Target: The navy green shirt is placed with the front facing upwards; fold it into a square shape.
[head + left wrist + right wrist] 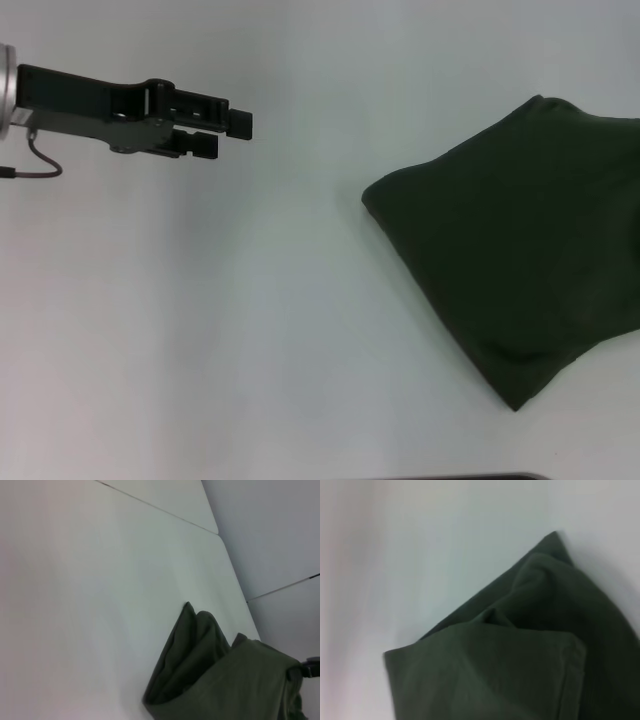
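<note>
You are seeing the navy green shirt [510,240] lying folded, plain side up, on the right part of the white table [250,330]. The left gripper [228,133] is hovering well apart at far left, its jaws seemingly slightly spread and holding nothing.
</note>
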`<move>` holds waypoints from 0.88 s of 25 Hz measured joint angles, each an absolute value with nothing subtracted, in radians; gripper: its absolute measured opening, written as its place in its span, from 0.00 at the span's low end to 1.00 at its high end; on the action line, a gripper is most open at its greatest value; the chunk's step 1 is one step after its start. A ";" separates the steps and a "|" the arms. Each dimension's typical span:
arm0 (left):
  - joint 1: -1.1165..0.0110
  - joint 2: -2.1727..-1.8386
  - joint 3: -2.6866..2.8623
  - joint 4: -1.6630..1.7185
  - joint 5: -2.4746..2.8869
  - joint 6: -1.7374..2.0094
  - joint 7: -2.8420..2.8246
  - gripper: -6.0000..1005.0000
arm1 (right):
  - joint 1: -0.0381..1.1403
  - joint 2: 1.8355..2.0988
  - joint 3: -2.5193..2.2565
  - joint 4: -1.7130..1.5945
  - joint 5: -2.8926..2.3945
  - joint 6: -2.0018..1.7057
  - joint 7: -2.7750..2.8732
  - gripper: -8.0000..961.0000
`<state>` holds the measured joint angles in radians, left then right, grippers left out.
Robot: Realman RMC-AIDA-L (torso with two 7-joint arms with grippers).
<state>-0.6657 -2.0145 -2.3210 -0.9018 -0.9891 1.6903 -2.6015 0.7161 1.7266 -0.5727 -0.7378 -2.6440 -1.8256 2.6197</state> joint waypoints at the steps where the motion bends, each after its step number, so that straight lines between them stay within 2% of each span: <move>1: -0.666 -2.015 -2.321 -0.902 -0.989 1.690 -2.601 0.70 | 0.718 1.728 -0.575 -0.739 -2.660 -1.813 2.623 0.11; 4: -0.665 -2.016 -2.320 -0.902 -0.990 1.690 -2.602 0.70 | 0.725 1.740 -0.596 -0.735 -2.719 -1.761 2.637 0.12; 10: -0.671 -2.039 -2.290 -0.906 -0.989 1.716 -2.602 0.71 | 0.745 1.791 -0.658 -0.729 -2.795 -1.688 2.650 0.14; 16: -0.679 -2.057 -2.283 -0.901 -0.982 1.716 -2.595 0.71 | 0.762 1.799 -0.642 -0.806 -2.782 -1.626 2.707 0.16; 22: -0.673 -2.059 -2.286 -0.900 -0.984 1.716 -2.594 0.71 | 0.757 1.814 -0.638 -0.868 -2.749 -1.611 2.710 0.18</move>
<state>-0.6731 -2.0589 -2.2863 -0.9004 -0.9838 1.7161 -2.5942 0.7569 1.8135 -0.6384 -0.8683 -2.7486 -1.6111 2.7097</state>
